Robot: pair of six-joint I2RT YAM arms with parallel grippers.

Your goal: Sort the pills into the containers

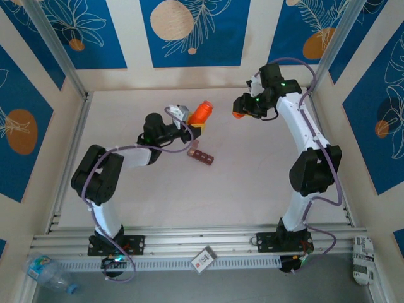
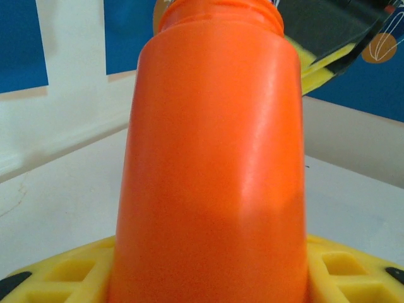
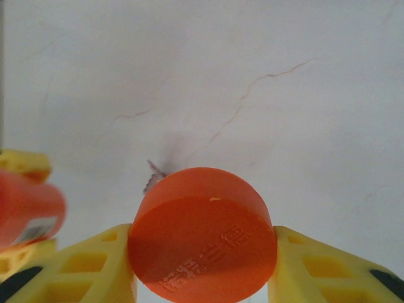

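Nearest, an aluminium rail [image 1: 189, 243] ran along the table's edge, with a clear plastic bottle [image 1: 47, 271] lying at seven o'clock in the top view and a small card [image 1: 203, 259] at six. Beyond it spread the matte white table [image 1: 252, 189]; the right wrist view caught fine hairline cracks [image 3: 265, 79] too faint for the top view. Near the middle lay the containers [image 1: 202, 155], a dark reddish-brown strip flat on the table, at six o'clock of the left gripper [image 1: 198, 122]. Its yellow fingers [image 2: 63, 271] stood about half apart, clamped on the tilted, uncapped orange pill bottle [image 2: 214, 158]. At three o'clock of that, the right gripper [image 1: 242, 108] stood about half open, pinching the orange cap [image 3: 202, 246], whose embossed lettering its own wrist view showed. Farthest stood blue wall panels [image 1: 189, 31] with white leaves
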